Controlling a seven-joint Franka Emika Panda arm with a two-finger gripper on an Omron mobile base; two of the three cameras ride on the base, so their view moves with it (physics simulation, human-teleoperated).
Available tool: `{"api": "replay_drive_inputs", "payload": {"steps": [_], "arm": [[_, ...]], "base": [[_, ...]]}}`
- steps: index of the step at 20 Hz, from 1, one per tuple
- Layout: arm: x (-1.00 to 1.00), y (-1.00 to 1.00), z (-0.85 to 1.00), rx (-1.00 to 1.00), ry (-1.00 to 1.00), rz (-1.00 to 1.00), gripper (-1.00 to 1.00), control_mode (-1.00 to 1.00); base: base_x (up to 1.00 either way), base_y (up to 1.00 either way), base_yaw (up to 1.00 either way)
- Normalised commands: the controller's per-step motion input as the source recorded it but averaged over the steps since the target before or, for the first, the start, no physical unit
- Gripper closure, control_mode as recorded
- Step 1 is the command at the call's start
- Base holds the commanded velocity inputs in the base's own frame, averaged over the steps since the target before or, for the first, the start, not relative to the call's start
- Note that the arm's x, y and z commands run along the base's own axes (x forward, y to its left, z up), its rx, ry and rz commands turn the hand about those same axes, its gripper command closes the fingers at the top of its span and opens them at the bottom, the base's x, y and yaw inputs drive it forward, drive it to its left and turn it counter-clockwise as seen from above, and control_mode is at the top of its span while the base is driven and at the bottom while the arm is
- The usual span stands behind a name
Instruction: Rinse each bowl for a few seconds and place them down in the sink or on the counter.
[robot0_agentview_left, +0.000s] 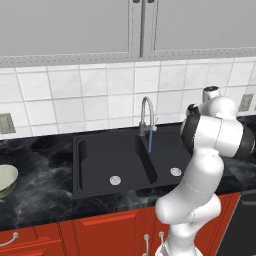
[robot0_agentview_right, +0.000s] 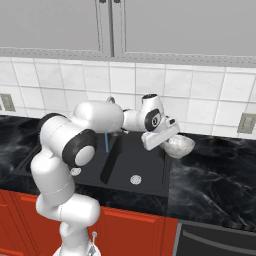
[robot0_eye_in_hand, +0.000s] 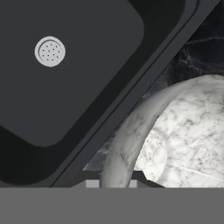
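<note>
Since the coming move turns on where the held bowl sits relative to the water, entries run from largest to smallest.

Counter (robot0_agentview_right: 215, 180): black marble on both sides of the sink; bare stretch to the right.
Sink (robot0_agentview_left: 100, 165): black double basin, two silver drains, divider down the middle.
Faucet (robot0_agentview_left: 146, 117): curved steel neck at the back centre; thin blue stream falls near the divider.
Cream bowl (robot0_agentview_left: 6, 179): on the counter far left, well apart from the arm.
White bowl (robot0_agentview_right: 179, 146): tilted, at the sink's right edge, over the counter rim rather than the basin.
Gripper (robot0_agentview_right: 167, 141): jaws narrow, clamped on the white bowl's near rim.
Key relation: stream lies to the bowl's left, well apart; judged next need is a leftward carry over the right basin.
</note>
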Motion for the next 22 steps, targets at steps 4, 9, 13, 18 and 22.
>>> {"api": "replay_drive_inputs", "payload": {"steps": [4, 9, 13, 18, 22], "arm": [[0.07, -0.14, -0.18, 0.01, 0.03, -0.01, 1.0, -1.0], [0.03, -0.12, -0.17, 0.0, 0.01, 0.0, 1.0, -1.0], [0.03, -0.12, -0.12, 0.01, 0.0, 0.0, 1.0, -1.0], [0.07, -0.12, -0.12, 0.03, 0.0, 0.0, 1.0, -1.0], [0.09, -0.12, -0.16, 0.03, 0.0, 0.0, 1.0, -1.0]], "base": [[0.0, 0.0, 0.0], [0.0, 0.0, 0.0], [0.0, 0.0, 0.0], [0.0, 0.0, 0.0], [0.0, 0.0, 0.0]]}}
